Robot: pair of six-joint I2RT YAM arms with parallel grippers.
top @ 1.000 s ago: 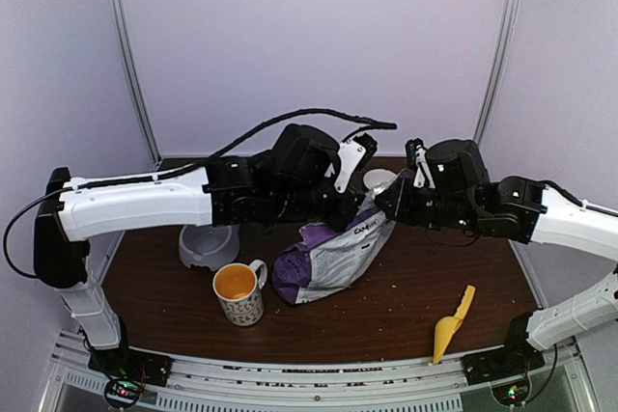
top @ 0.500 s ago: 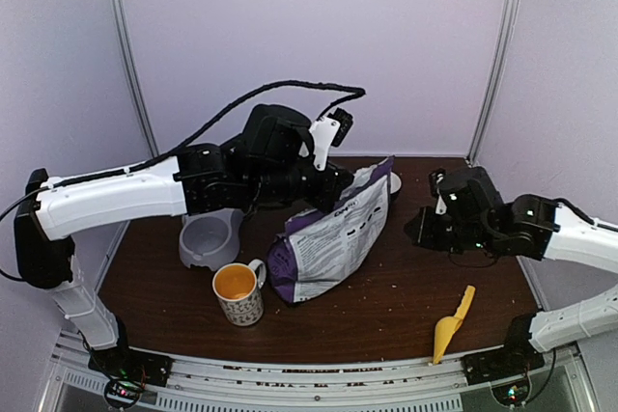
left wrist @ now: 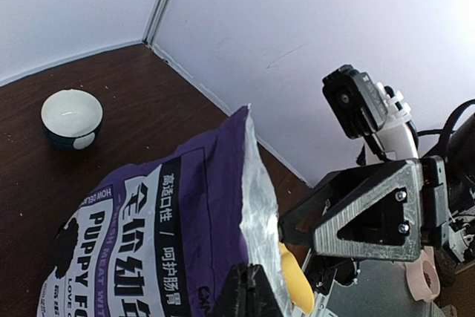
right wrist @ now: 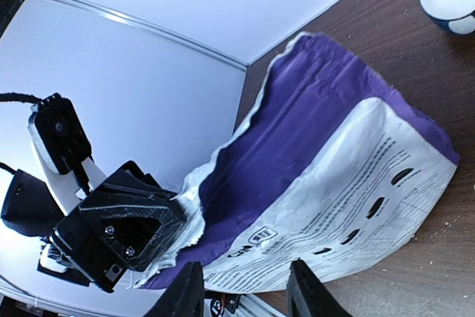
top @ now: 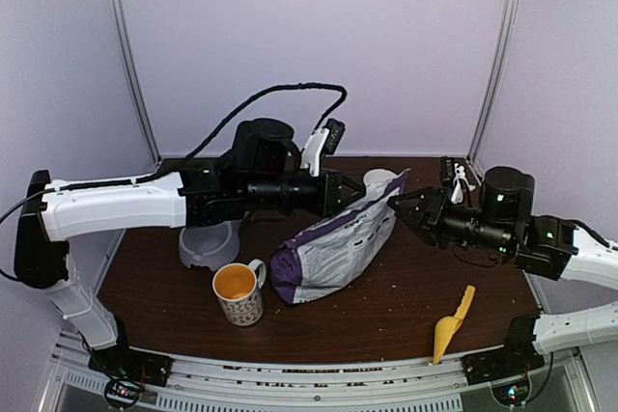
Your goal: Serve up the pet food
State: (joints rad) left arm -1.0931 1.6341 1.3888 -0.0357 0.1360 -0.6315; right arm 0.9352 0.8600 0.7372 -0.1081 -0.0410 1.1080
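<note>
The purple "PUPPY FOOD" bag point(top: 333, 243) stands tilted on the table with its torn mouth up. My left gripper point(top: 352, 195) is shut on the bag's upper edge and holds it up. In the left wrist view the jaws point(left wrist: 252, 295) pinch the edge beside the silver lining of the bag point(left wrist: 148, 220). My right gripper point(top: 410, 207) hovers open just right of the bag's mouth, not touching it. In the right wrist view its fingers point(right wrist: 185, 291) stand apart in front of the bag's back panel point(right wrist: 334, 161). The pet food itself is hidden inside the bag.
An orange-lined mug point(top: 238, 293) stands near the front left. A grey bowl point(top: 209, 243) sits behind it. A small white bowl point(top: 379, 180) is behind the bag. A yellow scoop point(top: 452, 323) lies at the front right. Crumbs dot the table.
My right gripper let go of the bag's mouth, drew back to the right, opened, and has come back toward the bag. The left gripper lifted the bag more upright.
</note>
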